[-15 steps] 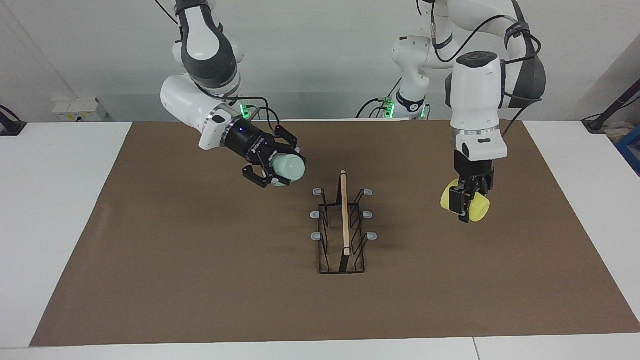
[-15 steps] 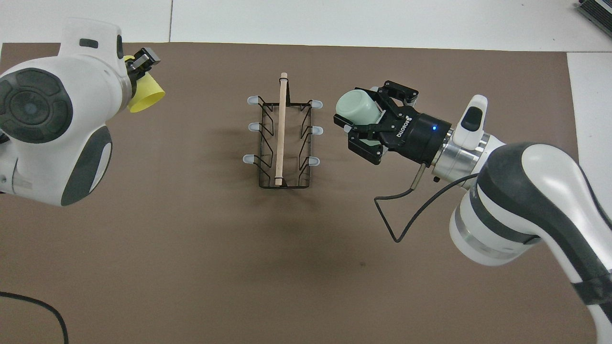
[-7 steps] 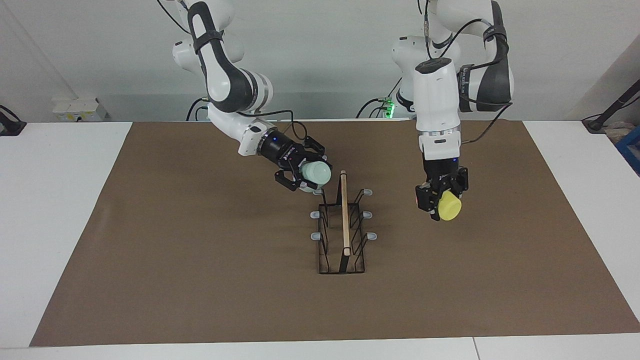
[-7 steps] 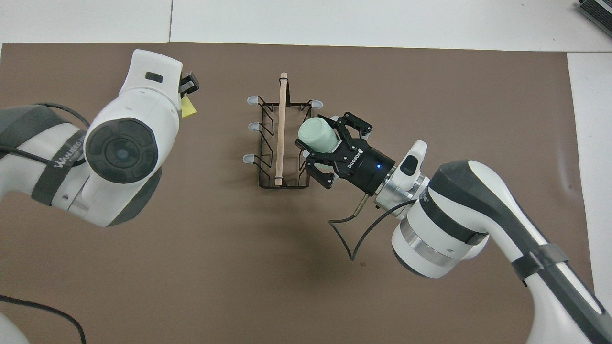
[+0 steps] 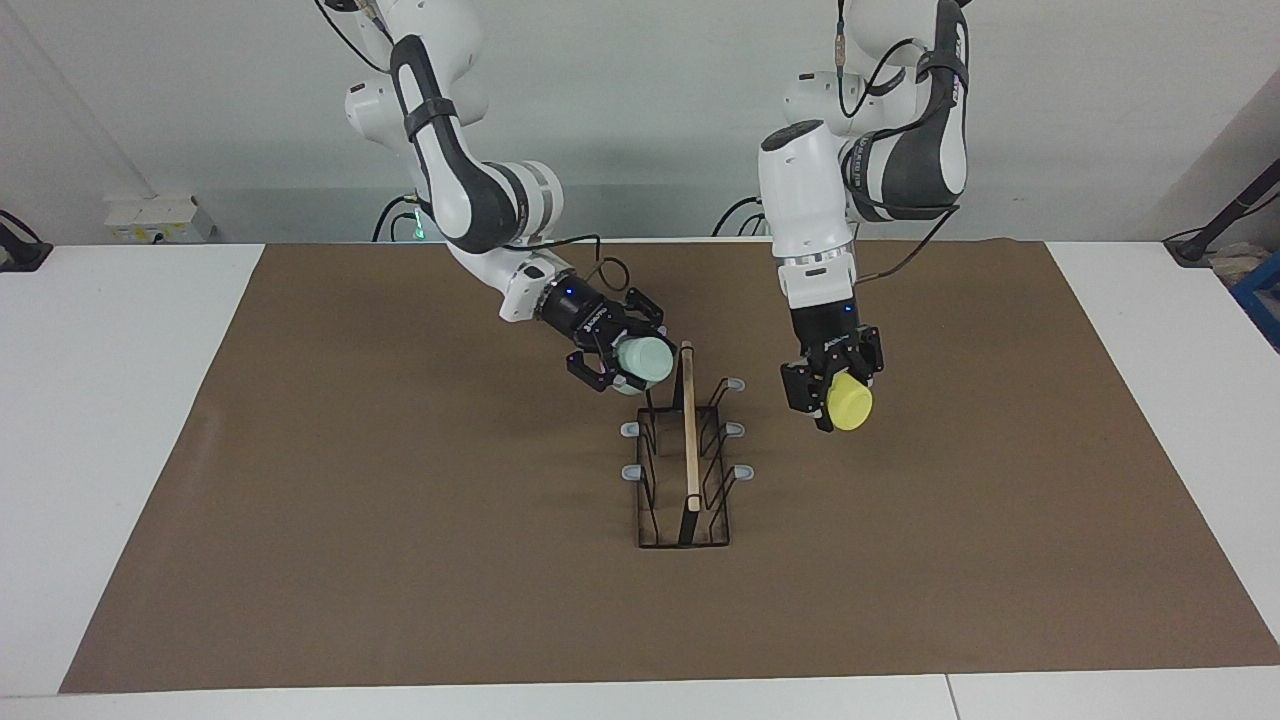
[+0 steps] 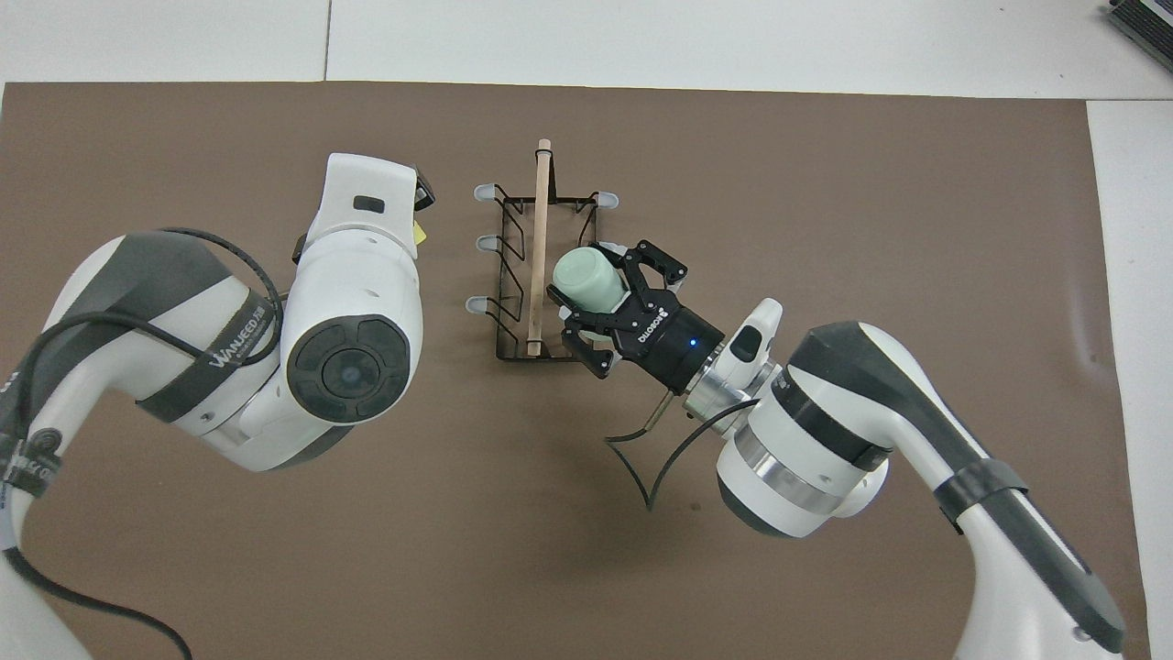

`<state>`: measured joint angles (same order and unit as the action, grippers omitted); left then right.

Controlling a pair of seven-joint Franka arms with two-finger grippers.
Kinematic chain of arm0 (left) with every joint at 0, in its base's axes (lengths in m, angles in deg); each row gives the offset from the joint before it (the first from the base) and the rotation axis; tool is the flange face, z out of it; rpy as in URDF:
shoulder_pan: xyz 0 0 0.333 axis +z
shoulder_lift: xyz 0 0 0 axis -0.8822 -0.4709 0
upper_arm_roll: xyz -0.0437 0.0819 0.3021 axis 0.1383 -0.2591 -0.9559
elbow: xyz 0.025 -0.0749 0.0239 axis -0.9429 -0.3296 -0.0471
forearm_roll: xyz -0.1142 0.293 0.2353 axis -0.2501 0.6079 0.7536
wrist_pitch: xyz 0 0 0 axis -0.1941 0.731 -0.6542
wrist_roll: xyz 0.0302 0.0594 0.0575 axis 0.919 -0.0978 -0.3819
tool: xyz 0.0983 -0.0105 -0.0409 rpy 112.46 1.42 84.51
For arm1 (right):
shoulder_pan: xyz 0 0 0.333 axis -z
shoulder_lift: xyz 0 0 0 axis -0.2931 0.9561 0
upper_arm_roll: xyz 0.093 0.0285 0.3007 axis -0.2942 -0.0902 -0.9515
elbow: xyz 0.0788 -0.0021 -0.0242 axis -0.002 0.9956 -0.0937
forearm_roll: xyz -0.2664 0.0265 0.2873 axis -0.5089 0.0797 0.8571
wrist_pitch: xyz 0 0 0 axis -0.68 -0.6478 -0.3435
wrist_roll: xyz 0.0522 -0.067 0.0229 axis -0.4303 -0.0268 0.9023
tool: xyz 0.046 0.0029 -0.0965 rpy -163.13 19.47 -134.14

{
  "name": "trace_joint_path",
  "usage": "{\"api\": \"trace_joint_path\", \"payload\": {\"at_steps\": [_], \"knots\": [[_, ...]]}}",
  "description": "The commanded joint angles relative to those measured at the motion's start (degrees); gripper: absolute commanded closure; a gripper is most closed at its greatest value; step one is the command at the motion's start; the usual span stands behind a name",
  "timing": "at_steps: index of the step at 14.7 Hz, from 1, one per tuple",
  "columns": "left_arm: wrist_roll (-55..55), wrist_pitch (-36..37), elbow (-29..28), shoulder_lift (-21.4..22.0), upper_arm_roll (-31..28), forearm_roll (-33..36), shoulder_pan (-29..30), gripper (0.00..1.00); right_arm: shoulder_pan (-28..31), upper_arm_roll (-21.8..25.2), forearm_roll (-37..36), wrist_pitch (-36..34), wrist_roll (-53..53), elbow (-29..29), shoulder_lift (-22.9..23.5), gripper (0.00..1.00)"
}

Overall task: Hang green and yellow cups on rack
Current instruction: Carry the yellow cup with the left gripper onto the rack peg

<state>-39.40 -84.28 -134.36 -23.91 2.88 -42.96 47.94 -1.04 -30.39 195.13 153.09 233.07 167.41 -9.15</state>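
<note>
Your right gripper (image 5: 622, 362) is pinching the green cup (image 5: 645, 358), tipped on its side with its closed base toward the wooden rod (image 5: 689, 425), over the robot-side end of the rack (image 5: 686, 455). The rack stands near the middle of the tabletop (image 5: 400, 520), well clear of every edge. Your left gripper (image 5: 832, 392) is clamped on the yellow cup (image 5: 850, 405), hanging in the air just beside the rack toward the left arm's end of the tabletop.

For the green cup, I would turn the wrist until the open mouth faces a grey-tipped prong (image 5: 631, 429) on the right arm's side, then slide the cup along the prong's own line rather than dropping it. Whether the mouth is lined up yet is hard to tell. Keep the gripper off the rod; a nudge could shift the light wire frame. Loosen only once the cup sits deep on the prong.

Hold the yellow cup back until the right arm is clear, then pick a prong (image 5: 735, 429) on the left arm's side.
</note>
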Motion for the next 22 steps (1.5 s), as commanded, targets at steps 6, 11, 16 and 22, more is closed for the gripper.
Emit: {"api": "trace_joint_path", "payload": {"at_steps": [6,11,16,22], "knots": [[-14.56,-1.15,-7.57,4.11,3.80,8.47,0.17,1.00,0.06,0.00,2.03,-0.05,3.26,1.15,0.28,1.00],[-24.33,-0.45,-9.68,3.58,6.69,15.34,-0.18,1.00,0.50,0.00,2.20,-2.67,4.57,1.32,1.50,1.00],[-31.35,2.63,-10.82,3.14,9.95,19.19,-0.53,1.00,2.00,0.08,4.49,-9.89,10.64,3.08,5.46,1.00],[-38.31,8.16,-11.71,1.56,12.67,24.38,-1.76,1.00,2.17,0.00,4.49,-10.95,11.43,3.43,5.90,0.94]]}}
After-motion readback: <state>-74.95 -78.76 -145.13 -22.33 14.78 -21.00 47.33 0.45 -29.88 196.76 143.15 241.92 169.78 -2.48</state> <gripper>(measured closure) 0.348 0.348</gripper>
